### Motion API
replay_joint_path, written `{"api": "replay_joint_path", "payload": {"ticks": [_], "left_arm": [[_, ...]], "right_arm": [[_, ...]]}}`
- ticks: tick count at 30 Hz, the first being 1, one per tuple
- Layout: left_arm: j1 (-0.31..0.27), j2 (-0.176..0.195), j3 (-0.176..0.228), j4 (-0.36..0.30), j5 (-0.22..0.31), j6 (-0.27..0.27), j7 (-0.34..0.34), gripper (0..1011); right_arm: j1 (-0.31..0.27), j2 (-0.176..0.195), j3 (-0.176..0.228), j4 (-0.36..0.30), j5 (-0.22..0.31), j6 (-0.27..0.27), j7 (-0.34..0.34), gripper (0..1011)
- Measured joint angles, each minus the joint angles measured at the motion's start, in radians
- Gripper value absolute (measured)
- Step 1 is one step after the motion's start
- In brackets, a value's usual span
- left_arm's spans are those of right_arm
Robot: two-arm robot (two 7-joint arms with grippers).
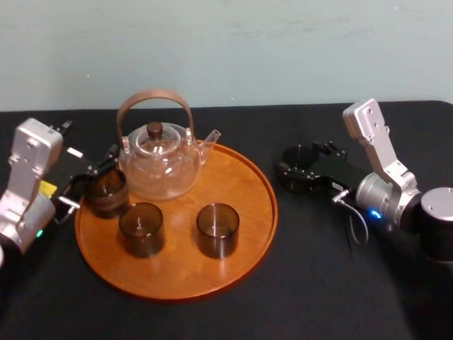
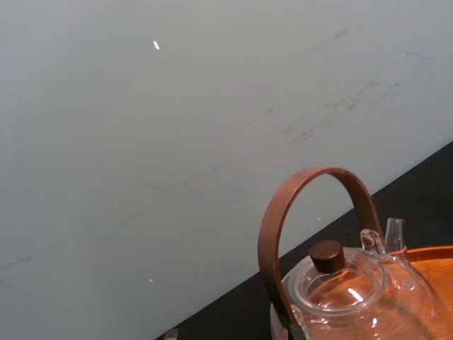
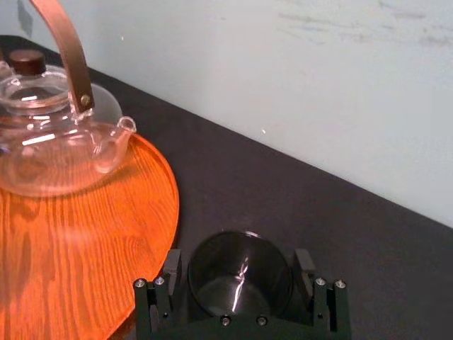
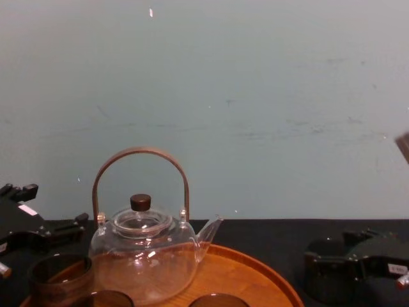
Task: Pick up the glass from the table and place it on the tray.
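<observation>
Left edge: left tool (image 1: 85, 180) sits low over the black worktop (image 1: 318, 283), at the left rim of the large round orange-brown wooden tray (image 1: 241, 191). It is open. A brown-tinted glass cup (image 1: 107, 193) stands just beside it, on the tray's left edge.

Tray, far left part: clear glass teapot with arched brown handle and dark knob lid (image 1: 159, 166), spout pointing right. Nearer on the tray, two more dark glass cups, one left (image 1: 141, 228) and one centre (image 1: 217, 229), upright and apart from each other. The tray near its right rim is bare wood.

Right of the tray, off it, on the worktop: dark smoky cylindrical glass (image 3: 241, 280), near the tray's right rim but not touching it. It stands upright, long axis vertical, open mouth up. The right tool (image 1: 287, 172) reaches in from the right, open around the dark smoky cylindrical glass, one black finger (image 3: 306, 263) on each side. The raised tray rim lies between this glass and the bare wood.
</observation>
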Motion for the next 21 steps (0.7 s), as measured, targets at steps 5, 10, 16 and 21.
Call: {"api": "replay_joint_path", "payload": {"ticks": [5, 10, 16, 21], "left_arm": [[0.000, 0.000, 0.000, 0.000, 0.000, 0.000, 0.000, 1001], [0.000, 0.000, 0.000, 0.000, 0.000, 0.000, 0.000, 1001], [0.000, 0.000, 0.000, 0.000, 0.000, 0.000, 0.000, 1001], [0.000, 0.000, 0.000, 0.000, 0.000, 0.000, 0.000, 1001]], "right_arm": [[-0.001, 0.001, 0.000, 0.000, 0.000, 0.001, 0.000, 1002], [-0.002, 0.001, 0.000, -0.001, 0.001, 0.000, 0.000, 1002], [-0.003, 0.001, 0.000, -0.002, 0.002, 0.000, 0.000, 1002], [-0.004, 0.002, 0.001, -0.003, 0.002, 0.000, 0.000, 1002]]}}
